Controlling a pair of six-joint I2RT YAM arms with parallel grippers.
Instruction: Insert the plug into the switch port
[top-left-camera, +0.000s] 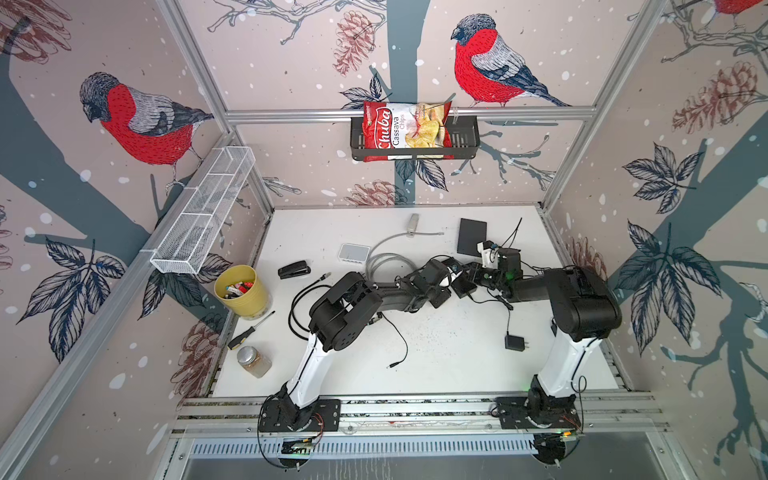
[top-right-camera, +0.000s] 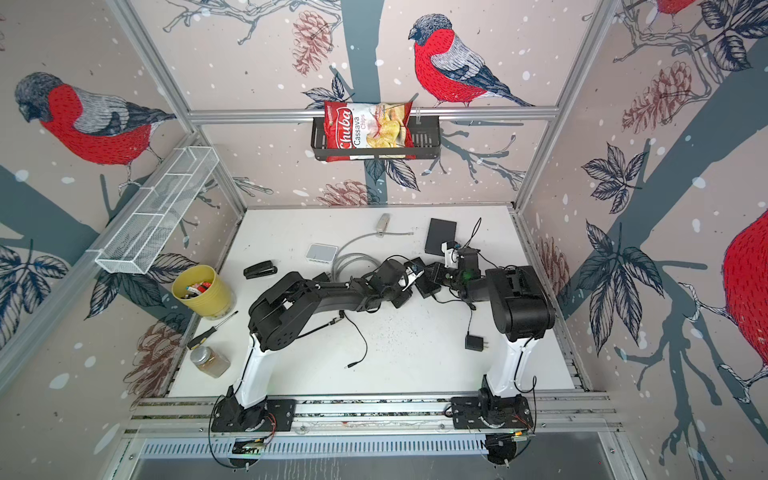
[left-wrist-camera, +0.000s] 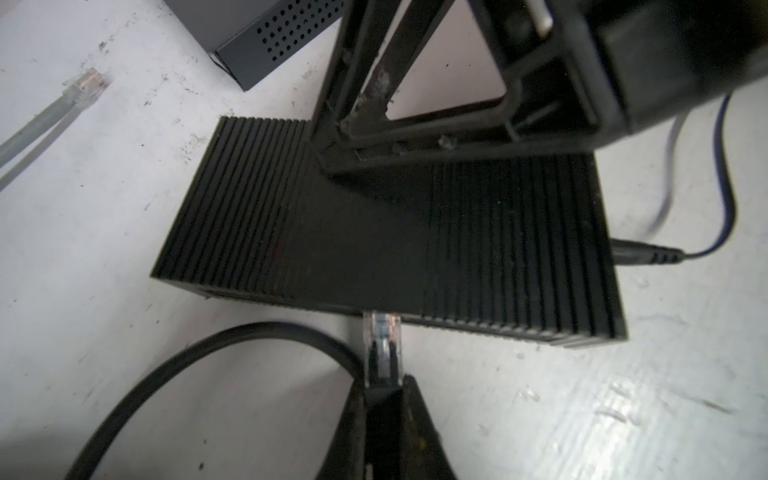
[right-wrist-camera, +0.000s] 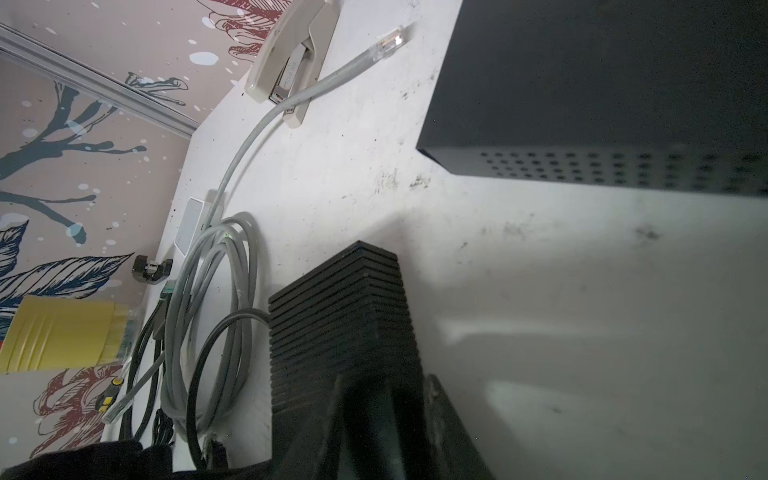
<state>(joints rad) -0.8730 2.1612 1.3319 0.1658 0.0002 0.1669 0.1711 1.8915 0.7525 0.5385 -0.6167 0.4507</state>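
Item: plug (left-wrist-camera: 381, 332), pinched in your left claw (left-wrist-camera: 384, 384), tip at switch (left-wrist-camera: 374, 232) front edge; right claw (right-wrist-camera: 384, 397) pressed on switch, grip unclear.

staplers (top-left-camera: 294, 269) 2 | wall baskets (top-left-camera: 465, 141) 2 | yellow cup (top-left-camera: 246, 302) 1 | jar (top-left-camera: 254, 361) 1 | screwdriver (top-left-camera: 250, 330) 1 | chip bag (top-left-camera: 405, 126) 1

Bright even light, soft shadows, blurred close-up edges

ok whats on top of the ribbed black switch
The right gripper rests on the ribbed top of the switch along one edge, jaws part open around it. Elsewhere the top is bare; the patch under the gripper is covered.
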